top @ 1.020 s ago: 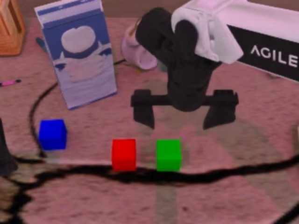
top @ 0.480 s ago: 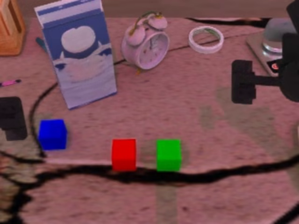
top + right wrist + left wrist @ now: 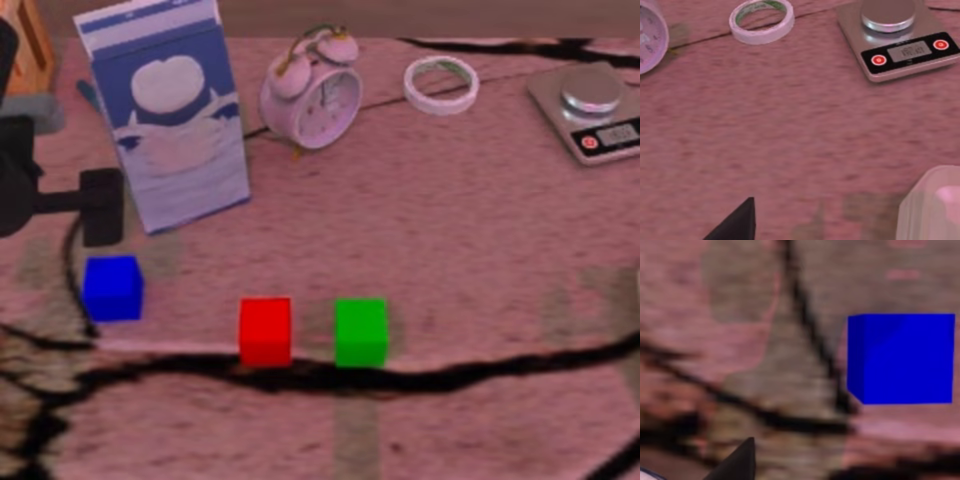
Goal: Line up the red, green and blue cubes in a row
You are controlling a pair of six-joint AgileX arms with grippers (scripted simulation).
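Note:
The red cube and the green cube sit side by side near the table's front, a small gap between them. The blue cube lies apart at the left, slightly farther back; in the left wrist view it fills the frame's side. My left gripper hovers open at the left edge, just behind the blue cube. One dark finger shows; the other is out of frame. It holds nothing. My right arm is out of the top view. One fingertip of it shows over bare table.
A tall blue-and-white carton stands right behind the blue cube, close to the left gripper's finger. Farther back are a pink alarm clock, a tape roll and a scale. A wooden object is at the back left corner.
The right arm has withdrawn to the right and left the top view. The left gripper has come in from the left edge, to behind the blue cube. The cubes have not moved.

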